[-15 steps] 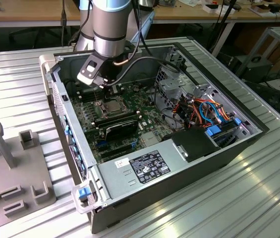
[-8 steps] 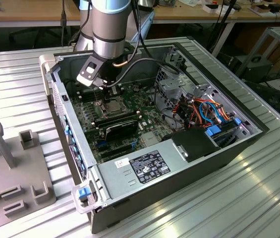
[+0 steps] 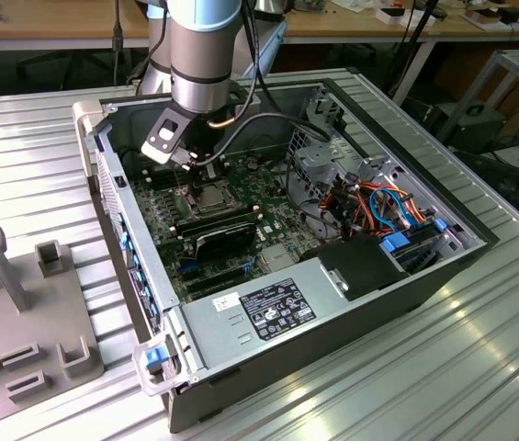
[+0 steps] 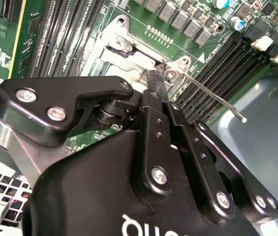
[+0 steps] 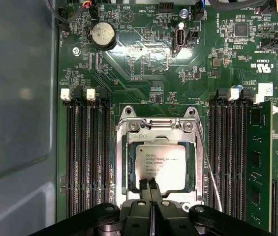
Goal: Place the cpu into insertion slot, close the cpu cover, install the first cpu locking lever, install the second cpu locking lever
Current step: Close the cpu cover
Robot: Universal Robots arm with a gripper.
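Gripper (image 5: pixel 150 184) at socket: fingers (image 5: pixel 145 185) pressed together, nothing between them, tips at the edge of the cpu (image 5: pixel 161 160)
Cpu lies flat in the insertion slot (image 5: pixel 129 169) on the green motherboard (image 5: pixel 143 64); cpu cover (image 5: pixel 120 157) down around it; thin lever rod (image 4: pixel 216 101) beside the socket angles up off the board; memory stick (image 5: pixel 259 162) well apart; all inside the open computer case (image 3: pixel 369 317)

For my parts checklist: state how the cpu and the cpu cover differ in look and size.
The cpu is a solid square with a dull grey, printed top; the cpu cover is an open frame with a square window. The cpu cover is the larger and rings the cpu, which shows through its window. Both are silvery metal and seem to lie level.
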